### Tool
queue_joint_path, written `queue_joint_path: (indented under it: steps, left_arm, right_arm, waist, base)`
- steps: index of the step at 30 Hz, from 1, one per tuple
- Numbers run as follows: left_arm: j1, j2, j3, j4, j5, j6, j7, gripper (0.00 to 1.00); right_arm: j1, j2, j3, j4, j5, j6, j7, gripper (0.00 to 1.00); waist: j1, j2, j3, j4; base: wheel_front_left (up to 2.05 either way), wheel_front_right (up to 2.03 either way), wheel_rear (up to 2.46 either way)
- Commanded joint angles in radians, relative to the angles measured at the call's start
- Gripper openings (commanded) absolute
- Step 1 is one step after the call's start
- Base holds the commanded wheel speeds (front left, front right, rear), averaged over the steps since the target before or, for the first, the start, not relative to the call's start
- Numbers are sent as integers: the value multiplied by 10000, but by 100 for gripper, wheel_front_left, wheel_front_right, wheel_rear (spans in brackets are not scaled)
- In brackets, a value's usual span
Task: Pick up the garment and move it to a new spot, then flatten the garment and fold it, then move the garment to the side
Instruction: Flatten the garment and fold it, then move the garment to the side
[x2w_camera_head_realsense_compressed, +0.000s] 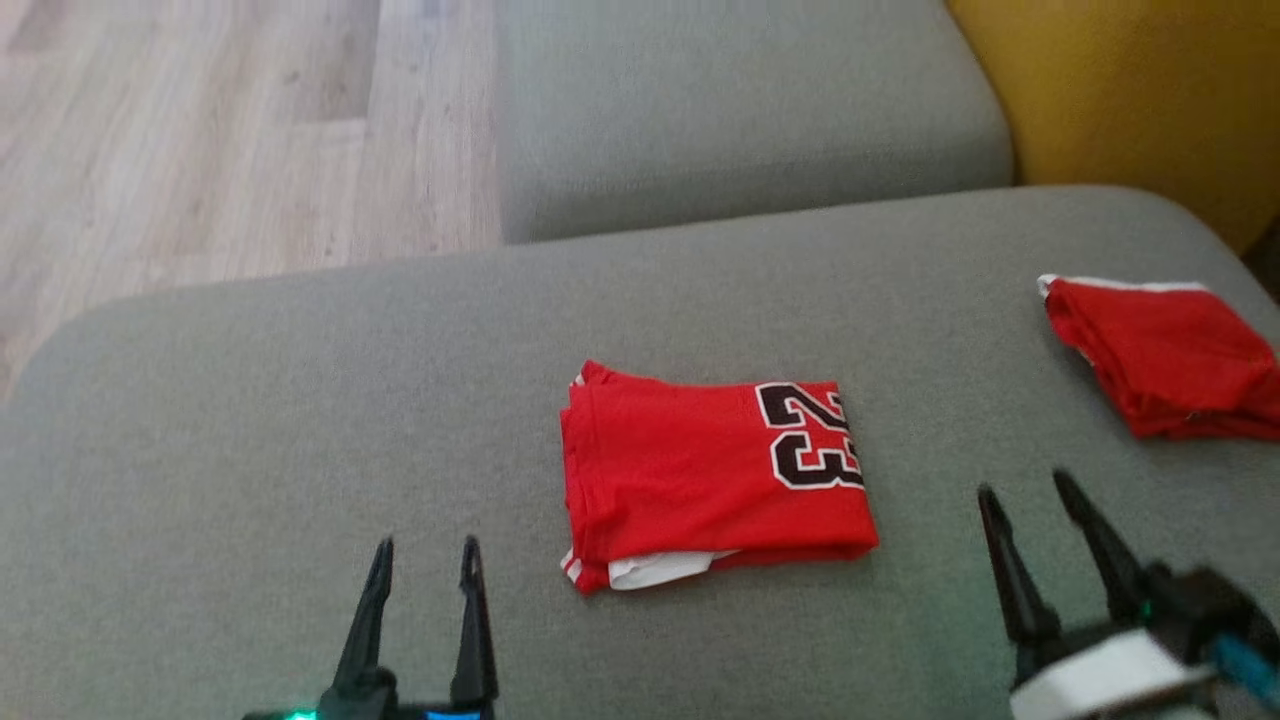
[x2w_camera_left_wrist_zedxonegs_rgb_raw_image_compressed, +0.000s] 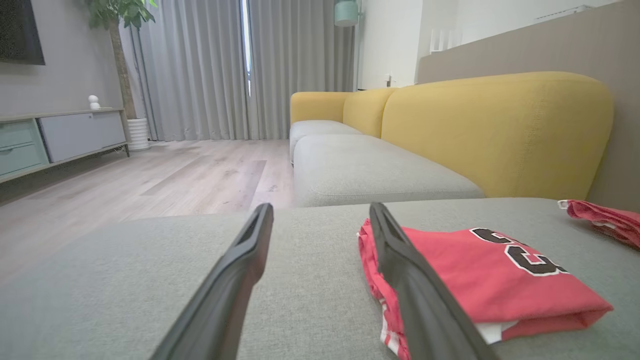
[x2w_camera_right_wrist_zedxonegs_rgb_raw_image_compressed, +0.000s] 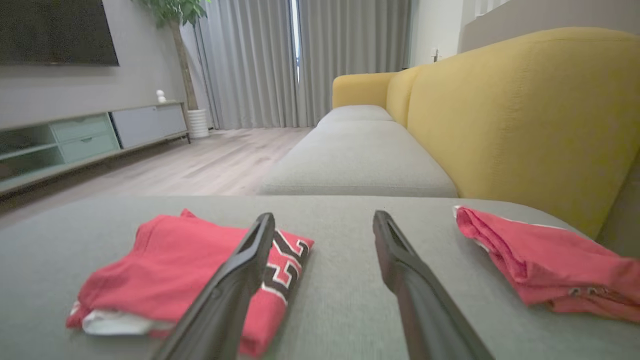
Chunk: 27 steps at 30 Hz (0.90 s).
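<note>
Now, the left gripper (x2w_camera_head_realsense_compressed: 427, 550) gapes wide and holds nothing. The folded jersey (x2w_camera_head_realsense_compressed: 700, 480) lies at its two o'clock on the grey cushion (x2w_camera_head_realsense_compressed: 250, 420), long axis running nine to three. The right gripper (x2w_camera_head_realsense_compressed: 1022, 487), equally spread and empty, has the jersey at nine o'clock, seemingly about as near.

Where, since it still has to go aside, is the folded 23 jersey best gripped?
Probably the jersey by its near edge, from the robot's side, left gripper and right gripper at a corner each: loose layers stack there, so pinching the stack should keep the fold.
</note>
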Motion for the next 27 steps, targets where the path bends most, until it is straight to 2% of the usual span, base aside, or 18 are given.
queue_joint_path:
  steps: [1, 11, 27]
  left_arm:
    - [-25, -80, 474, -216, -67, 47, -95, 100]
    - [863, -84, 1212, -218, -163, 46, -95, 100]
    - [1060, -85, 1201, -433, 172, -82, -95, 100]
  right_arm:
    - [66, 69, -52, -434, -204, 65, -135, 100]
    - [950, 448, -326, -521, -531, 65, -136, 100]
    - [1069, 438, -453, -433, -469, 65, -137, 100]
  waist:
    - [1, -1, -183, -54]
    - [1, -1, -438, 47]
    - [1, -1, -363, 278]
  base:
    - [0, 0, 0]
    - [0, 0, 0]
    - [0, 0, 0]
